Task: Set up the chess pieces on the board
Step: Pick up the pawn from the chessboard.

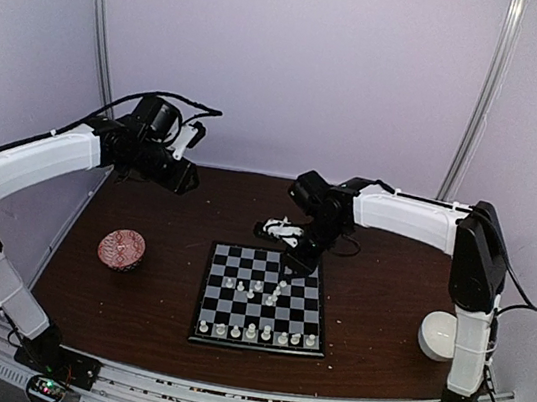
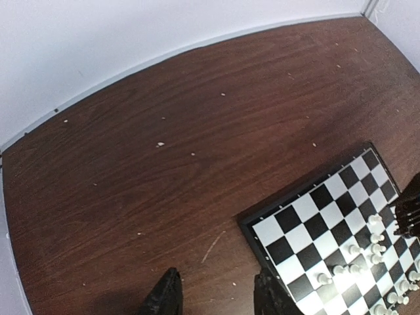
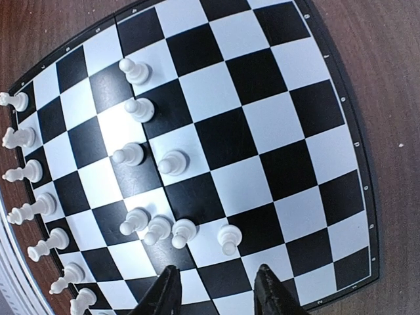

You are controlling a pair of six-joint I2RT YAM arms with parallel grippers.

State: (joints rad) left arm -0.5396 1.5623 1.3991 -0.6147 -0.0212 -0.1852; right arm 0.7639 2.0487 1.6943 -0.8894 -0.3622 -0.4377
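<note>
The board (image 1: 222,253) lies flat in the middle of the brown table; it also shows in the left wrist view (image 2: 308,210) and fills the right wrist view (image 3: 262,118). Several white chess pieces (image 1: 251,332) stand in a row along its near edge, and several pawns (image 3: 174,163) are scattered mid-board. My right gripper (image 3: 216,292) is open and empty, hovering over the board's far right part, just above a loose pawn (image 3: 228,237). My left gripper (image 2: 216,295) is open and empty, high over bare table at the far left, off the board's corner.
A red patterned bowl (image 1: 122,248) sits left of the board. A white bowl (image 1: 438,336) sits at the right by the right arm. Pale crumbs (image 2: 160,144) dot the table.
</note>
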